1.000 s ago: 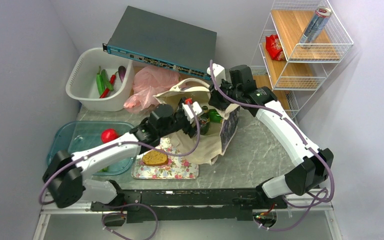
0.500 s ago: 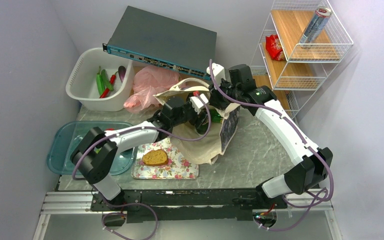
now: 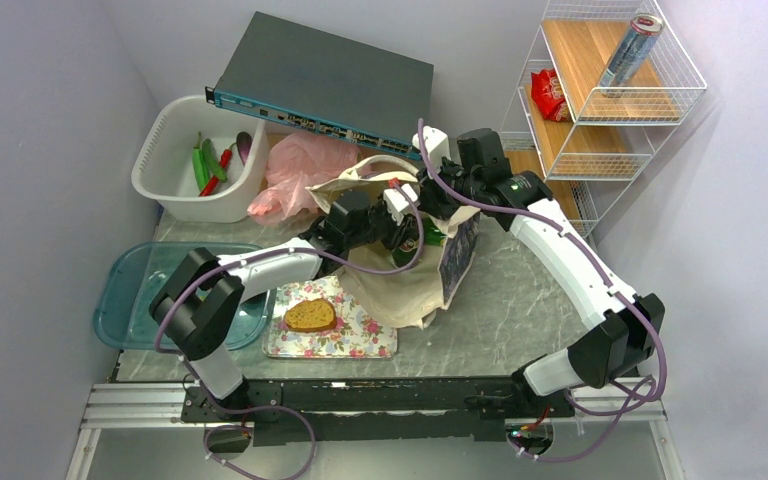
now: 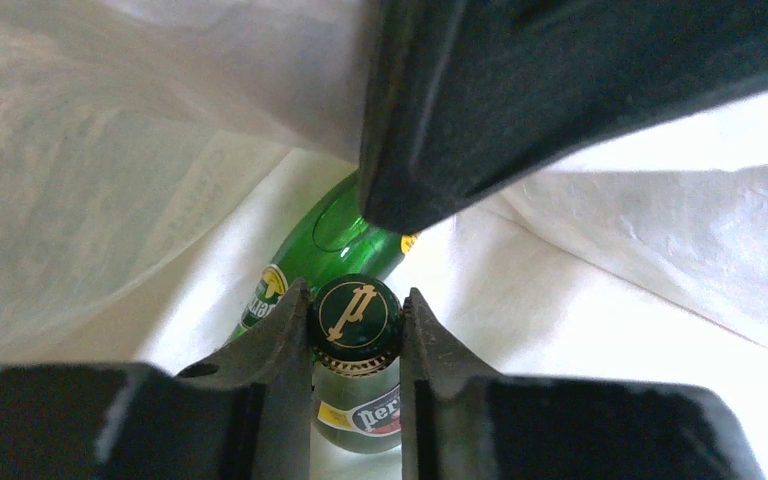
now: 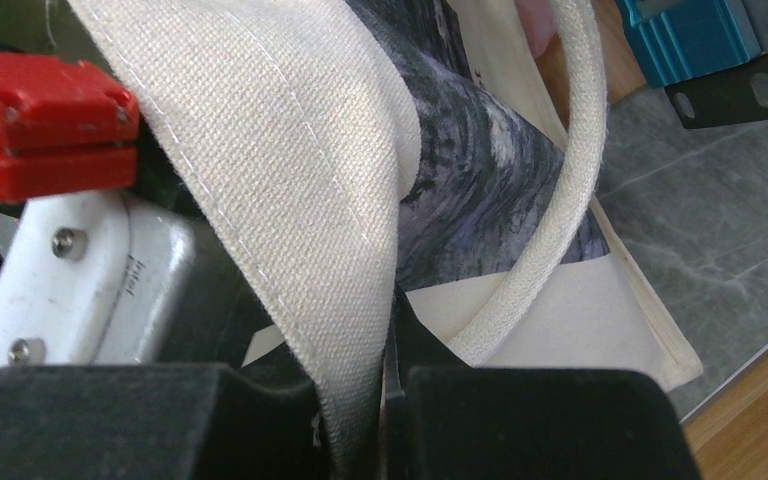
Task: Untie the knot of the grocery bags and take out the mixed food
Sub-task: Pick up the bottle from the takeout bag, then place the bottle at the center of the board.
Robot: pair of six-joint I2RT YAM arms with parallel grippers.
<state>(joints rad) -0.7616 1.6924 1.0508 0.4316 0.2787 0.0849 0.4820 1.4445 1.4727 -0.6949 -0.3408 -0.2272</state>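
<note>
The risk I see is slippage: my left gripper [image 4: 356, 300] is pressed only onto the smooth, gold-printed cap of the green glass bottle [image 4: 360, 412], so the heavy glass could slide free on the lift. It could also catch on cloth if the mouth sags. The bottle sits cap-up between my left fingers, deep inside the beige canvas tote [image 5: 290, 190], while my right gripper [image 5: 385, 395] pinches the tote's rim to hold it open.

Even, bright overhead light, soft shadows — wrist close-ups mostly sharp, tote interior glaring white
</note>
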